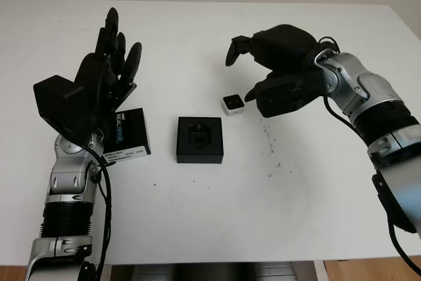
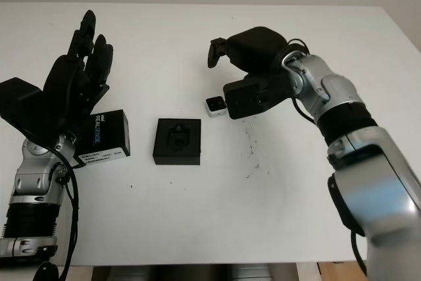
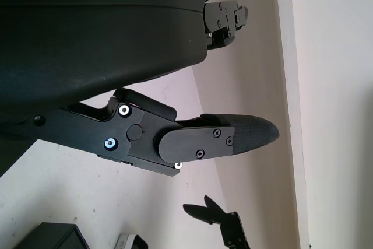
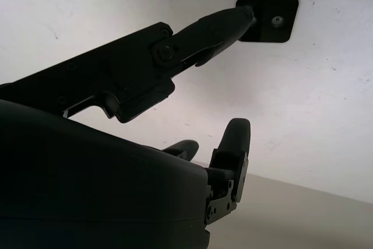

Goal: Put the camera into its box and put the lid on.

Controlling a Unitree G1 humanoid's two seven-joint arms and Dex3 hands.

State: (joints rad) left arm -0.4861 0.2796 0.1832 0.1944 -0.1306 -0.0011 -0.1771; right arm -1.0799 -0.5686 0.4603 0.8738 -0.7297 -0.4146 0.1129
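1. The white surface (image 1: 197,215) carries three things in a row across its middle: lid, box and camera.
2. The camera (image 1: 232,104), a small white cube with a dark face, sits on the surface toward the right-hand edge from the box, apart from it and outside it.
3. The box (image 1: 200,139) is black, open, with a moulded recess in its middle, and lies near the centre of the surface.
4. The lid (image 1: 127,133), black with white lettering and a label strip, lies flat toward the left-hand edge from the box, partly under the raised left hand.
5. The right hand (image 1: 279,70) hangs just above the surface beside the camera, on the side toward the right-hand edge. Its fingers (image 4: 215,24) are partly curled and grip nothing; in the right wrist view one fingertip reaches the camera's edge, though whether it touches cannot be told.
6. The left hand (image 1: 99,83) is held up over the left part of the surface, fingers extended toward the far edge, holding nothing.
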